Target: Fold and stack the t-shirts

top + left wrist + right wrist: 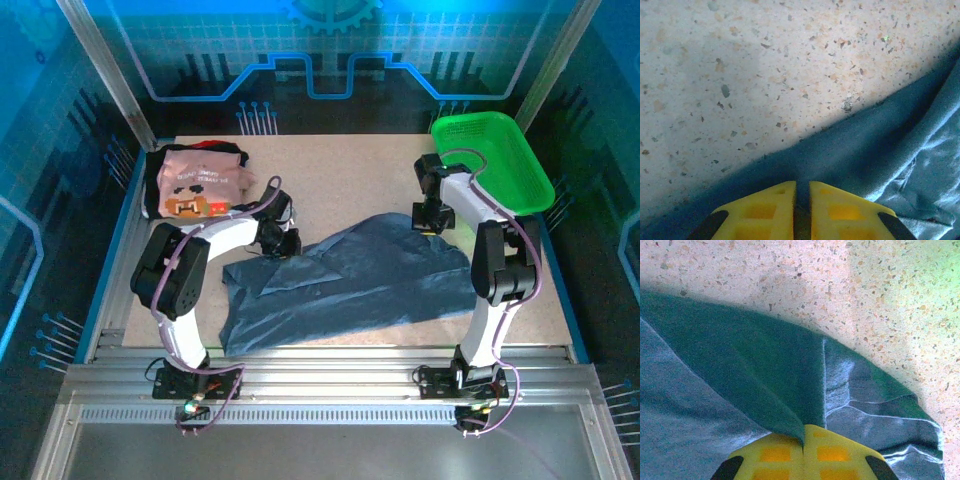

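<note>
Blue shirt pinched at its far edge for folding.
It lies rumpled on the counter. The left end effector is pressed nearly shut on its far left corner; the right end effector pinches a fold at far right. Best to lift both evenly, keep that edge taut, and lay it toward the near edge. Beyond, the pink shirt sits on the black shirt.

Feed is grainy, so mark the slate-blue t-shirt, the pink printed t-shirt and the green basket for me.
slate-blue t-shirt (pixel 350 285): top view, middle of the spread cloth.
pink printed t-shirt (pixel 195 190): top view, its printed front.
green mesh basket (pixel 515 165): top view, bare mesh floor.
</note>
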Motion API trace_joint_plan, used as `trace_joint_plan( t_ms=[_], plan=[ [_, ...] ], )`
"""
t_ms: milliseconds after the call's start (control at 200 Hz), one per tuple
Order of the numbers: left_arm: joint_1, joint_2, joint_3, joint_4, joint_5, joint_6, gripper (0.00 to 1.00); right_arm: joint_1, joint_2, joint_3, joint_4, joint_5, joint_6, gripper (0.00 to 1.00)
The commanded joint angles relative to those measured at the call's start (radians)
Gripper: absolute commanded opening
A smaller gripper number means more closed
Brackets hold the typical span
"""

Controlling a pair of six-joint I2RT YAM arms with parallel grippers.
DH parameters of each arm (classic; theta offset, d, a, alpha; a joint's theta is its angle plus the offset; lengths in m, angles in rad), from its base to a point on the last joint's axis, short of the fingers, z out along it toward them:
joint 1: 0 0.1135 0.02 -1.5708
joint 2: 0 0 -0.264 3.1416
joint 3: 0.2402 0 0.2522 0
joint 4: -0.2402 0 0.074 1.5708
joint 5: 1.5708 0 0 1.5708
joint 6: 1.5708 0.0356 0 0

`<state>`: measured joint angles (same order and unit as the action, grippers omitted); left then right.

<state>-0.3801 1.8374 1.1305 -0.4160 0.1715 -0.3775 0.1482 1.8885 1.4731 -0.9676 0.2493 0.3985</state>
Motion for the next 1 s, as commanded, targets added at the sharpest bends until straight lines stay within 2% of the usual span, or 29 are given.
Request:
trace_joint_plan(
  t_ms=[0, 460, 655, 995],
  plan=[
    [-0.006, -0.026, 0.007, -0.045, -0.036, 0.015, 0.12, -0.016, -0.035, -0.007, -0.008, -0.01, -0.012, 0.0],
    [0.025, -0.242, 0.042, -0.156, -0.071, 0.039, 0.05, -0.048, -0.037, 0.016, -0.006, -0.002, -0.005, 0.0],
    [0.092, -0.302, 0.092, -0.21, -0.078, 0.066, 0.04, -0.075, -0.014, 0.085, -0.02, -0.017, -0.008, 0.0],
    [0.236, -0.401, 0.165, -0.259, -0.087, 0.146, 0.03, -0.125, 0.083, 0.304, -0.075, -0.04, -0.034, 0.0]
  ],
)
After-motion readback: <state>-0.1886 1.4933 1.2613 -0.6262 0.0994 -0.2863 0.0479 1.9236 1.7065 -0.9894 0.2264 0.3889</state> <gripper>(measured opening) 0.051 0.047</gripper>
